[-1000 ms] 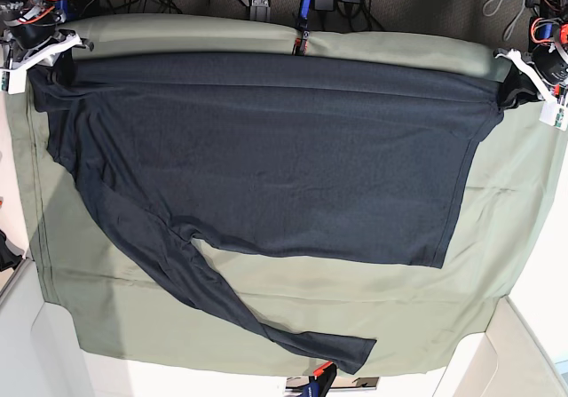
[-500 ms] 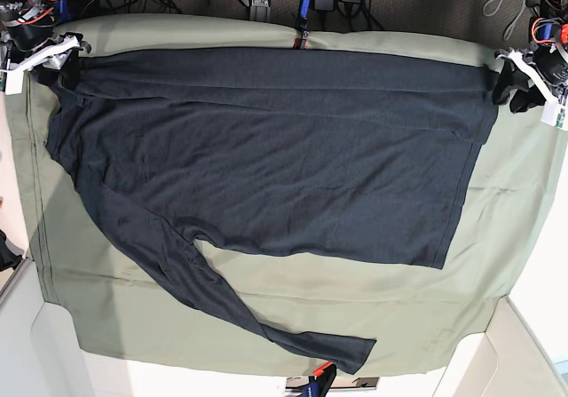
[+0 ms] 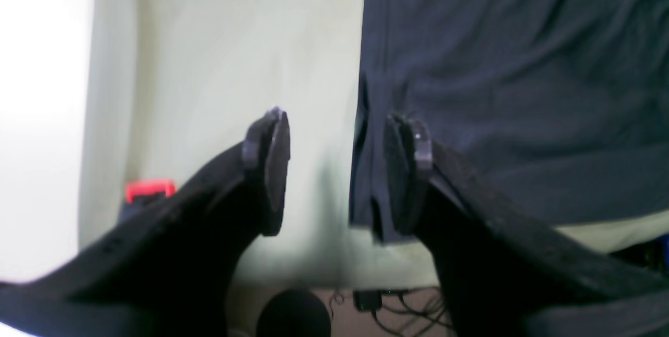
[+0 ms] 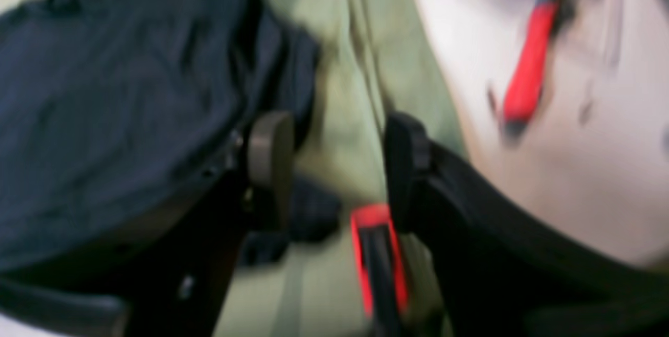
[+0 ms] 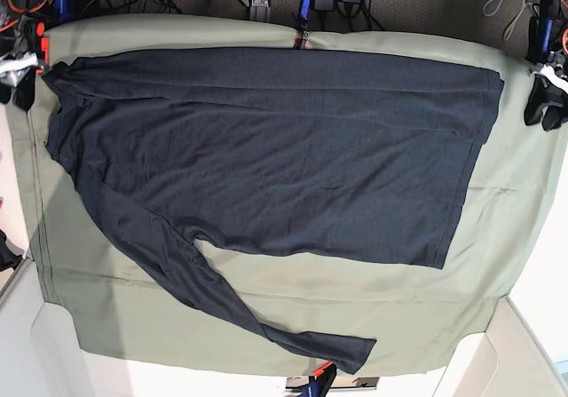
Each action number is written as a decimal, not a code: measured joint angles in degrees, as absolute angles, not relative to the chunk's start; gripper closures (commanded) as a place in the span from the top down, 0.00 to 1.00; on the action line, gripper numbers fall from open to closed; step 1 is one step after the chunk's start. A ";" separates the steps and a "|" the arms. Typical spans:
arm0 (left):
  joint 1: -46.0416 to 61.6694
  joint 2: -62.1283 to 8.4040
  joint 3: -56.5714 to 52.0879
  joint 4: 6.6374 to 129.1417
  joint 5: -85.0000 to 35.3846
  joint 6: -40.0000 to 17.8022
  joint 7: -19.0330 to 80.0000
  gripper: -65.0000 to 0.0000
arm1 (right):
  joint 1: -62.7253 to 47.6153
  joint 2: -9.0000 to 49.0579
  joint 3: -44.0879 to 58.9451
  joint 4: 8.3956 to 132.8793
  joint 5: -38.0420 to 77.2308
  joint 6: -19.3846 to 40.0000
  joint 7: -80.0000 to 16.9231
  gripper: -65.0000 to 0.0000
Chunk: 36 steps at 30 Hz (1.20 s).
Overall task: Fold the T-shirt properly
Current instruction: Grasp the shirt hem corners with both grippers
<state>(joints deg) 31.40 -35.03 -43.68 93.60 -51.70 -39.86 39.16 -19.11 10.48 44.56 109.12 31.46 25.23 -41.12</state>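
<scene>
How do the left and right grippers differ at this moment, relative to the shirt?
The left gripper has one finger over the T-shirt hem corner; the right gripper has dark fabric only beside one finger, olive sheet in the gap. In the base view, the left gripper sits over the sheet near a shirt corner, the right gripper at the sheet's edge. Both have open jaws holding nothing.

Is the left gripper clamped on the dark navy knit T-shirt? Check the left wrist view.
No: the left gripper is open, its fingers spread apart with only olive-green cloth sheet between them, the T-shirt's edge lying loose beside one finger.
</scene>
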 measured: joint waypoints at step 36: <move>-21.65 -37.30 -2.15 47.29 -35.07 -35.59 22.98 0.59 | 12.82 13.65 25.91 67.94 17.10 24.45 -36.42 0.44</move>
<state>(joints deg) -21.65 -37.30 -2.15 47.29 -35.07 -35.59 22.98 12.82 13.65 25.91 67.94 17.10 24.45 -36.42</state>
